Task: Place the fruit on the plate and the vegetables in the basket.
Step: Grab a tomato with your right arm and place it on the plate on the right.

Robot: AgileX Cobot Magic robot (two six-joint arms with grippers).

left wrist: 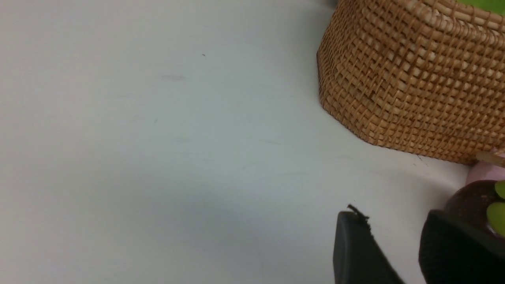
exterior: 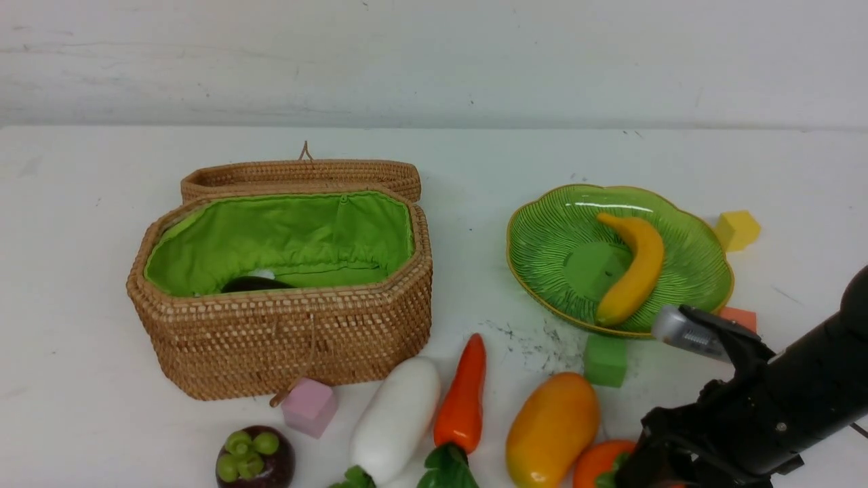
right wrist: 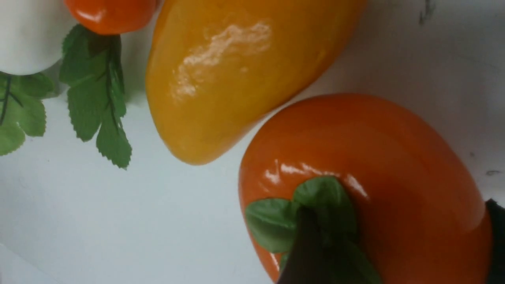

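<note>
Our right gripper stands wide astride the persimmon, which sits beside the mango at the near edge of the table. We judge the grasp in hand; next, lift clear, carry to the plate.

Woven wicker basket, glossy persimmon
</note>
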